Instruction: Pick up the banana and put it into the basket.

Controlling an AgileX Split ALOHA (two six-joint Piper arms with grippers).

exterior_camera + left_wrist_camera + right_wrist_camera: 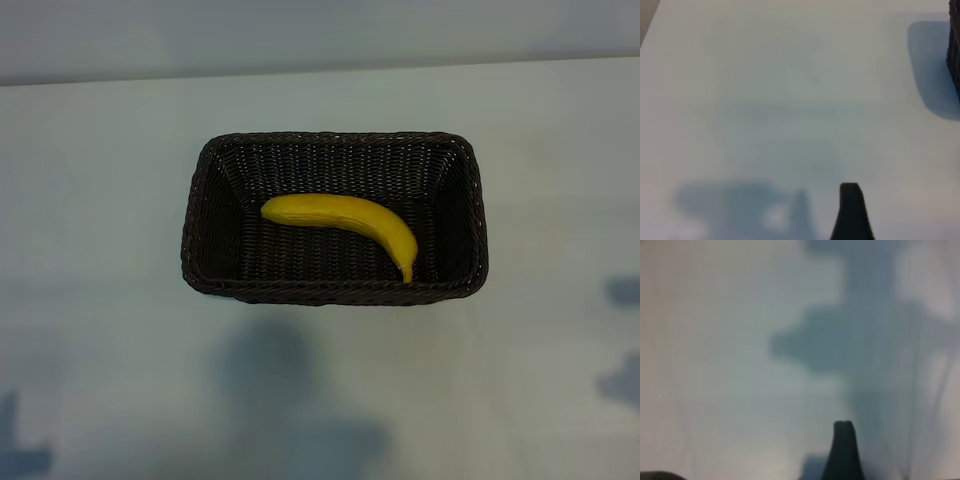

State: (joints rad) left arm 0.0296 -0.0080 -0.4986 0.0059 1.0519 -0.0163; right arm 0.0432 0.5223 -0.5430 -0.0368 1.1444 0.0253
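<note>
From where I stand, the job looks done: the banana (345, 222) lies flat on the floor of the basket (205, 215), running from left of the middle down toward the right near corner, stem tip close to the near wall, and nothing is touching it. Going left to right: the left gripper (852, 212) shows only one dark finger over bare table (765, 100), with the basket's edge just peeking in at the side of its wrist view; it is open wide and holds nothing. The basket sits mid-table with the fruit inside. The right gripper (842, 452) likewise shows one dark finger above plain tabletop and shadow, spread wide and empty. I'd say the placing step is over, and all that remains is for both arms to rest clear of the basket.
</note>
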